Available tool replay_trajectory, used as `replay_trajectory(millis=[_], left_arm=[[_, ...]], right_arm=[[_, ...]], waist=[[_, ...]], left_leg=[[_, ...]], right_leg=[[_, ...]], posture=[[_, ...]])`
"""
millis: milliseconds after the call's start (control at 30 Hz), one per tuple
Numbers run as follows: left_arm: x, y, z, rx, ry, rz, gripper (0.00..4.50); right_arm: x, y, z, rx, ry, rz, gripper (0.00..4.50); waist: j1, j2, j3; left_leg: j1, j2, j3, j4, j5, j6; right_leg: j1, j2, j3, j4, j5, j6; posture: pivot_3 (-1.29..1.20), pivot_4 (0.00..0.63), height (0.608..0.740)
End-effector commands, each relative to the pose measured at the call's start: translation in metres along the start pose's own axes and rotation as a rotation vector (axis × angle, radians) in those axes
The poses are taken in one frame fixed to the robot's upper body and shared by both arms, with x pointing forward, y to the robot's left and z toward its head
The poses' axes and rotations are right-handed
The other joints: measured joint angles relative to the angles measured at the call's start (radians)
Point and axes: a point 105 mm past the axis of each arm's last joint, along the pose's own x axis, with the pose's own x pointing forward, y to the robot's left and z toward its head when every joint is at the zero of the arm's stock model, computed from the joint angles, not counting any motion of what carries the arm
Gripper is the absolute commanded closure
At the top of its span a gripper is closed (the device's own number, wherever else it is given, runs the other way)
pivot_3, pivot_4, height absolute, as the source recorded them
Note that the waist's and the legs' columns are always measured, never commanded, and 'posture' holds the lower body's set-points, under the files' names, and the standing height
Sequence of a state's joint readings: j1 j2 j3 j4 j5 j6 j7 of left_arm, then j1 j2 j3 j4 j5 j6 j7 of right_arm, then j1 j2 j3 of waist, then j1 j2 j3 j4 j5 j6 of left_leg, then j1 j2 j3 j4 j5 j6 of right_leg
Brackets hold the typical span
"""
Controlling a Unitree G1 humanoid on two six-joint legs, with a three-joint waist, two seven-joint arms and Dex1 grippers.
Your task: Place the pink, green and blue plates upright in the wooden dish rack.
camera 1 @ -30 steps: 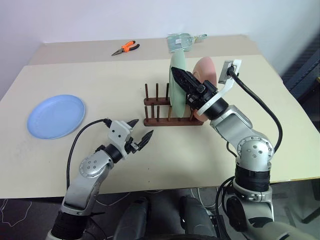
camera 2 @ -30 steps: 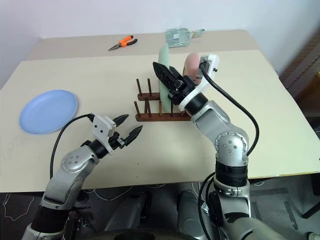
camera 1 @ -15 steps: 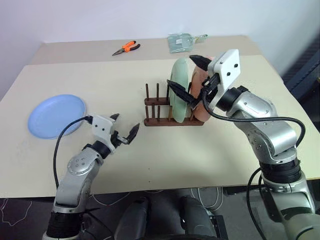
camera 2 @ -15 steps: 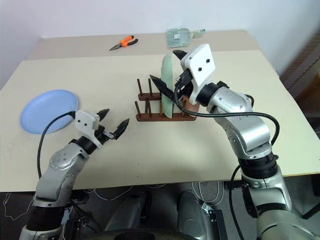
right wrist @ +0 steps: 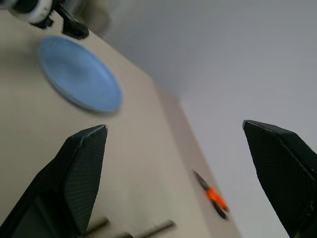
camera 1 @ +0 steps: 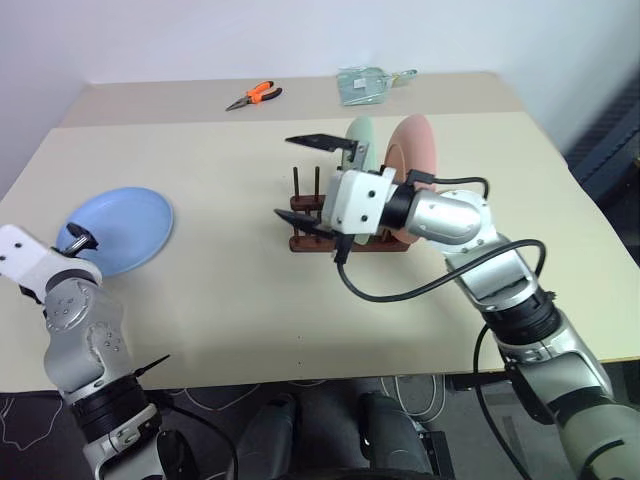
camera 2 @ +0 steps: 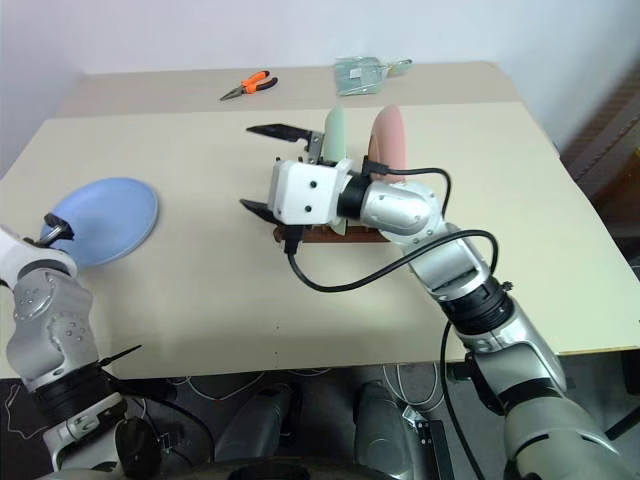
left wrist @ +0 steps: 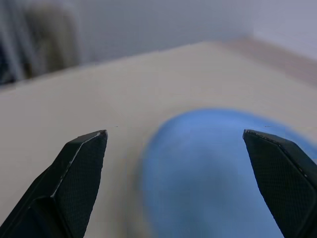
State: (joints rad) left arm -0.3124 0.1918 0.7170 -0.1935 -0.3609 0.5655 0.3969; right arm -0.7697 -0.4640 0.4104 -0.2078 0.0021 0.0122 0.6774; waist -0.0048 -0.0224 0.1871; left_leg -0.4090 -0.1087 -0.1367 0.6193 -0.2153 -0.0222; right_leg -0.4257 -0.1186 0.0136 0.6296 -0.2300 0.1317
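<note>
Both arms had moved since the earlier frames: the right gripper point(camera 1: 306, 178) had come away from the green plate point(camera 1: 360, 140) and rolled so that its fingers pointed left, one above the other, and the left gripper point(left wrist: 173, 148) had swung out from the near middle of the table point(camera 1: 220, 290) to its left side. The right gripper's jaws stood wide apart and held nothing. The left gripper was likewise spread wide and empty, as its wrist view showed. The green plate and the pink plate point(camera 1: 412, 150) stood upright side by side in the right-hand slots of the wooden dish rack point(camera 1: 310, 243), green on the left, pink on the right. The blue plate point(camera 1: 115, 230) lay flat on the table at the far left, well apart from the rack. It was judged that two of three plates were placed and that the blue plate remained. The blue plate lay just ahead of the left gripper, near its fingertips, whereas the right gripper hung at the rack, well to the right of it; the left arm was therefore the nearer one. Being round and flat on the table, the plate offered only its rim for a grasp. Orange-handled pliers point(camera 1: 252, 96) lay at the far edge.
</note>
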Motion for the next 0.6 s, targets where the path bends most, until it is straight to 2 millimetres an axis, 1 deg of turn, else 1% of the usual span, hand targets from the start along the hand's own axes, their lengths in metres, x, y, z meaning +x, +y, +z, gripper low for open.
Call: replay_trajectory(millis=[33, 100, 133, 200, 233, 267, 333, 367, 400, 600], left_arm=[[-0.003, -0.01, 0.005, -0.143, 0.074, -0.04, 0.0], [-0.003, -0.01, 0.001, -0.199, 0.125, -0.036, 0.0], [-0.003, -0.009, -0.003, -0.234, 0.155, -0.025, 0.54], [0.0, -0.006, -0.015, -0.326, 0.229, 0.006, 1.3], [0.001, -0.005, -0.021, -0.377, 0.26, 0.018, 1.83], [0.002, -0.004, -0.023, -0.41, 0.275, 0.038, 2.46], [0.003, -0.001, -0.025, -0.418, 0.286, 0.062, 3.43], [0.003, -0.001, -0.025, -0.412, 0.287, 0.065, 4.04], [0.003, -0.003, -0.025, -0.409, 0.292, 0.06, 4.46], [0.004, -0.011, -0.029, -0.38, 0.313, 0.025, 4.46]], right_arm=[[0.0, 0.009, 0.006, -0.006, -0.038, 0.016, 0.03], [-0.001, 0.015, 0.004, -0.002, -0.036, 0.03, 0.03], [-0.002, 0.018, 0.003, 0.003, -0.033, 0.034, 0.0], [-0.004, 0.021, 0.001, 0.02, -0.027, 0.031, 0.0], [-0.004, 0.022, 0.001, 0.028, -0.024, 0.025, 0.0], [-0.005, 0.022, 0.0, 0.031, -0.02, 0.02, 0.0], [-0.007, 0.021, -0.001, 0.029, -0.009, 0.007, 0.0], [-0.007, 0.021, -0.003, 0.027, -0.002, 0.0, 0.0], [-0.008, 0.02, -0.004, 0.024, 0.005, -0.005, 0.0], [-0.01, 0.021, -0.007, 0.045, 0.024, -0.009, 0.0]], waist=[[0.004, -0.002, -0.001], [0.006, -0.003, -0.001], [0.006, -0.003, -0.001], [0.003, -0.003, -0.001], [0.001, -0.003, -0.001], [-0.004, -0.003, -0.001], [-0.009, -0.003, -0.001], [-0.009, -0.003, -0.001], [-0.008, -0.003, -0.001], [-0.005, -0.003, -0.001]], left_leg=[[0.0, 0.0, 0.0, 0.0, 0.0, 0.0], [0.0, 0.0, 0.0, 0.001, 0.0, 0.0], [0.0, 0.0, 0.0, 0.002, 0.0, 0.0], [0.0, 0.0, 0.0, 0.002, 0.0, -0.001], [0.0, 0.001, 0.0, 0.002, 0.0, -0.001], [0.0, 0.001, 0.0, 0.002, 0.0, -0.001], [0.0, 0.001, 0.0, 0.002, 0.0, -0.002], [0.0, 0.001, 0.0, 0.002, 0.0, -0.002], [0.0, 0.001, 0.0, 0.002, 0.0, -0.002], [0.001, 0.001, 0.0, 0.002, 0.0, -0.002]], right_leg=[[0.0, 0.0, 0.0, 0.0, 0.0, 0.0], [0.001, 0.0, 0.0, 0.0, 0.0, 0.0], [0.001, 0.0, 0.0, 0.0, 0.001, 0.0], [0.001, 0.001, 0.0, 0.0, 0.001, 0.0], [0.001, 0.001, 0.0, 0.001, 0.001, -0.001], [0.001, 0.001, 0.0, 0.001, 0.001, -0.001], [0.0, 0.001, 0.0, 0.001, 0.001, -0.001], [0.0, 0.001, 0.0, 0.001, 0.002, -0.001], [0.0, 0.002, 0.0, 0.001, 0.002, -0.002], [0.0, 0.002, 0.0, 0.001, 0.002, -0.002]], posture=[[0.0, 0.15, 0.732], [0.0, 0.15, 0.732], [0.0, 0.15, 0.732], [0.0, 0.15, 0.732], [0.0, 0.15, 0.732], [0.0, 0.15, 0.732], [0.0, 0.15, 0.732], [0.0, 0.15, 0.732], [0.0, 0.15, 0.732], [0.0, 0.15, 0.732]])
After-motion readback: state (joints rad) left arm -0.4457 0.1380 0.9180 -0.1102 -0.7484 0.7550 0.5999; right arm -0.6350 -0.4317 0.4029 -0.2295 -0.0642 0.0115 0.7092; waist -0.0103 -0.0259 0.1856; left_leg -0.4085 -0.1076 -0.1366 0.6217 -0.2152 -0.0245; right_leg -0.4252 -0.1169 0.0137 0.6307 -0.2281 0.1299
